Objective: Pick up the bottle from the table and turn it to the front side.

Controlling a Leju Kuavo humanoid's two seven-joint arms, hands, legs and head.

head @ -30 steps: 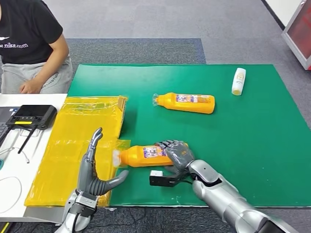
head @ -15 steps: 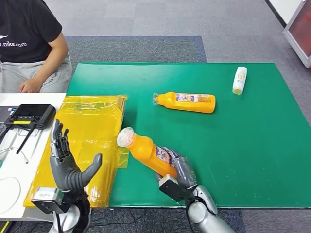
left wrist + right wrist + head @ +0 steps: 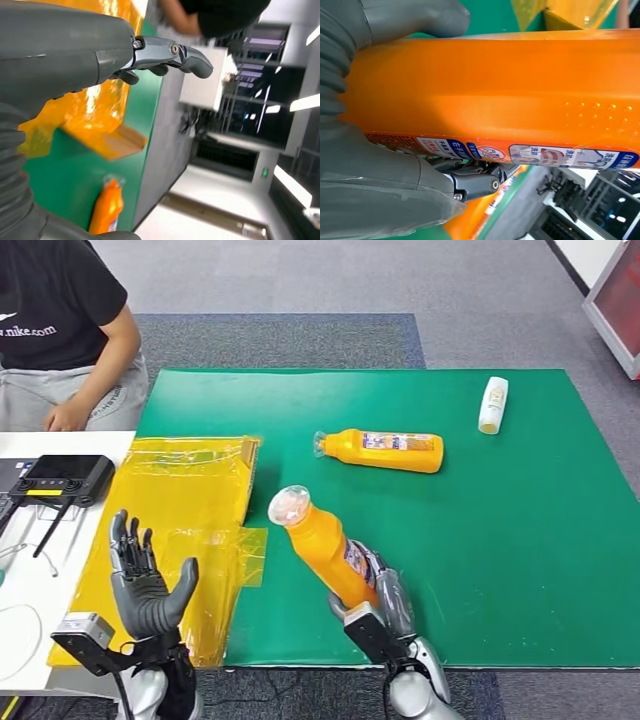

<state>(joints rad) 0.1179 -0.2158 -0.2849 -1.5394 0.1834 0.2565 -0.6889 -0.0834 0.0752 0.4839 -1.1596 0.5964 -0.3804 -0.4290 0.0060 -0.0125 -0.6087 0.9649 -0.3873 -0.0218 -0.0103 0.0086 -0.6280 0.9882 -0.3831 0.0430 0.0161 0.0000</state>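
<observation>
Right hand (image 3: 381, 602) has a solid grip around the lower body of the orange bottle (image 3: 324, 545), lifted off the green mat (image 3: 490, 540) near the front edge, tilted with its clear cap pointing up and to the far left. Up close, the label runs along the side by the fingers (image 3: 478, 182). Left hand (image 3: 143, 585) is up over the yellow plastic sheet (image 3: 181, 490), fingers spread, holding nothing. Second orange bottle (image 3: 381, 450) lies on its side farther back on the mat, and a small white bottle (image 3: 492, 405) lies far right. Black controller (image 3: 56, 478) on the white desk (image 3: 23, 590) at left, with a seated person (image 3: 60, 330) behind it.
</observation>
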